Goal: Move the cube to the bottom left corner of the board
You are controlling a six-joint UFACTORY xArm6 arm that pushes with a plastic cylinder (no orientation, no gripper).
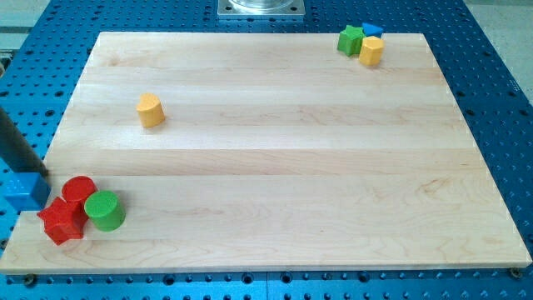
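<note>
Blue cube (22, 191) at board (275, 158) left edge, half off; my tip (40, 175) touching it, no gripper to report. Final nudge down-left, avoid red star (61, 221).

The dark rod enters from the view's left edge and slants down toward the right, its lower end, my tip (42, 176), low at the view's far left, the rest of the arm out of view

A robotics lab bench: a pale wooden board (275, 150) lies on a blue perforated metal table (491, 75), with a bolted metal mounting plate (261, 8) just above the board's top edge.
</note>
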